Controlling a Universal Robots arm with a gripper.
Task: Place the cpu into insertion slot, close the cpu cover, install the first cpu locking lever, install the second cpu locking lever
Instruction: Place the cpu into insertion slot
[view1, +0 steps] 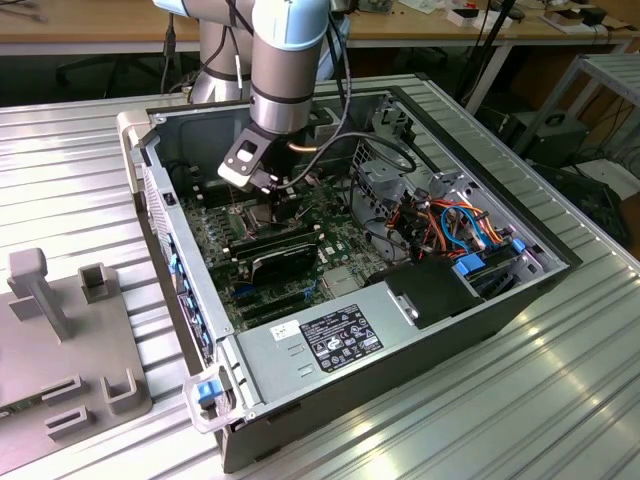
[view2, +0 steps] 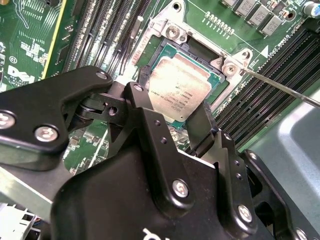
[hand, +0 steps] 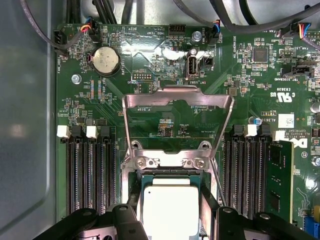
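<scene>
First wrist view shows the claw (hand: 171, 221) part open around the chip (hand: 171, 207), one black finger beside each of two opposite edges, so the chip sits squarely between the fingertips rather than off to either side. The chip is slightly oblong, with a long axis to line up. Its edges beside the fingers run the same way as the memory slots (hand: 87, 170) that flank it. In the second wrist view the chip (view2: 180, 85) lies over the dark socket (view2: 195, 47), level with the board as far as I can judge. A strip of socket shows beyond its far edge. Whether it is fully seated or just above the contacts cannot be made out. The cover (hand: 177, 95) is swung open on the far side of its hinge from the chip, leaving the socket clear. A thin metal rod (view2: 280, 86) reaches away from one socket corner. The near part of the chip is cut off by the picture's edge in the first wrist view but shows in the second. In the exterior view the arm (view1: 285, 70) hangs over the open computer case (view1: 180, 260) and blocks the socket.
</scene>
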